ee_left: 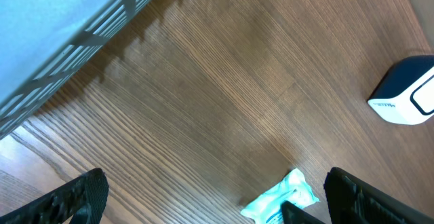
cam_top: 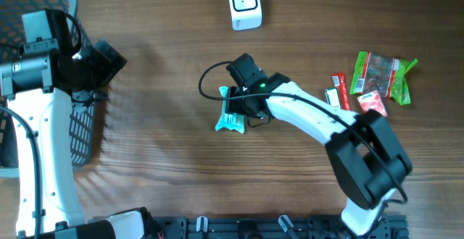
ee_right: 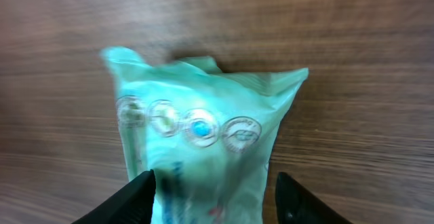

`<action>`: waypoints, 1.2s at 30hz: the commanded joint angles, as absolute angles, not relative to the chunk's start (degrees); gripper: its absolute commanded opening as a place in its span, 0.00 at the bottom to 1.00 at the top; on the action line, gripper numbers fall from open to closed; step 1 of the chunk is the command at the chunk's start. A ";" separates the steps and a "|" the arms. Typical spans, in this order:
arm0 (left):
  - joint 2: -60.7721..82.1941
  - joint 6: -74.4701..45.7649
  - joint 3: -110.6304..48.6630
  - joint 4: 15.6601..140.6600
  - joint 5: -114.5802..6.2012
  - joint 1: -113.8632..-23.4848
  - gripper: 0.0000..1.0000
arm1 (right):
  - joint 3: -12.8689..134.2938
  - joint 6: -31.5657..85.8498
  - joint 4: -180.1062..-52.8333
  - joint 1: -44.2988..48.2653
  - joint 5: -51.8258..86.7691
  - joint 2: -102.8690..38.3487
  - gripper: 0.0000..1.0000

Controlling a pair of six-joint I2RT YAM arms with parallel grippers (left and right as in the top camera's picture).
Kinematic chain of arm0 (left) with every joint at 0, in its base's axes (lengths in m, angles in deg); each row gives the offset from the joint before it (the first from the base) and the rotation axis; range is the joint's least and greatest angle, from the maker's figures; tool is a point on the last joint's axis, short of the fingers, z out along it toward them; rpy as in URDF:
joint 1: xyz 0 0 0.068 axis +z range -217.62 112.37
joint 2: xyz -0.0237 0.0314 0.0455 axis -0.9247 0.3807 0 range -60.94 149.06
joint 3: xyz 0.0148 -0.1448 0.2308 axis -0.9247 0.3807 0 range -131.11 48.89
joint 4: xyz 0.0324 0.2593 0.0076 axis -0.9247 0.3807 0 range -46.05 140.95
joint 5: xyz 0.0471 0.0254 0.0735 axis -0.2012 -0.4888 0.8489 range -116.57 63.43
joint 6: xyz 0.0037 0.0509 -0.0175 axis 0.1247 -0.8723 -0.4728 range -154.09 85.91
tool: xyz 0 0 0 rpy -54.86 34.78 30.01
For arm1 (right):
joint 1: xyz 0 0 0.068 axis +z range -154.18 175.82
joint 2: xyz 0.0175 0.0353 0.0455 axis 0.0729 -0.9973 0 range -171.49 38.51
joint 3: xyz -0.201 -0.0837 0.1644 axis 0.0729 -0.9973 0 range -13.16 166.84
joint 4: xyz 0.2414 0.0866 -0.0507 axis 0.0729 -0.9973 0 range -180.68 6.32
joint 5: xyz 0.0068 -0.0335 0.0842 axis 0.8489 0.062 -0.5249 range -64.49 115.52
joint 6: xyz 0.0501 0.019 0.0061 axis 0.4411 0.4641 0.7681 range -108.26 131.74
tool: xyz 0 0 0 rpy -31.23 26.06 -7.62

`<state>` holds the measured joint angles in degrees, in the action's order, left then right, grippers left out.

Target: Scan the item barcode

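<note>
High above the tabletop [cam_top: 159, 159], the left gripper [ee_left: 220, 197] hangs with jaws wide open. The right gripper [ee_right: 217, 200] has its jaws open around the teal packet [ee_right: 203, 129] at the centre. They should close evenly on its sides, leaving the barcode free for the scanner [cam_top: 244, 4].

You're looking down on a brown wooden desk [cam_top: 167, 159], and its grain runs side to side across the whole overhead view. The light is soft and even, a touch paler toward the far edge. A slatted shadow lies on the wood at your left. A black rail [cam_top: 239, 228] lines the near edge. Both wrist views show the same fine-grained wood behind everything.
</note>
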<state>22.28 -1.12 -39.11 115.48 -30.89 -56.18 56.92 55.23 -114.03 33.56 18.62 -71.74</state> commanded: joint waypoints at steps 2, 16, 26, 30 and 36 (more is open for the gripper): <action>22.46 -0.62 -38.79 115.28 -30.10 -55.51 1.00 | 56.46 56.74 -113.90 33.88 17.24 -75.61 0.36; 22.46 -0.62 -38.79 115.26 -30.10 -55.51 1.00 | 59.26 32.72 -126.10 28.22 52.98 -58.85 0.04; 22.46 -0.62 -38.79 115.26 -30.10 -55.51 1.00 | 57.36 37.39 -127.28 29.03 84.54 -68.25 0.04; 22.46 -0.59 -38.79 115.26 -30.10 -55.51 1.00 | 57.36 36.56 -125.75 30.01 85.41 -72.93 0.05; 22.46 -0.59 -38.79 115.28 -30.10 -55.51 1.00 | 57.36 36.19 -124.00 34.06 85.39 -80.95 0.05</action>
<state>22.28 -1.12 -39.11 115.48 -30.89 -56.18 57.79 35.86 -124.50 32.46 82.59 -77.43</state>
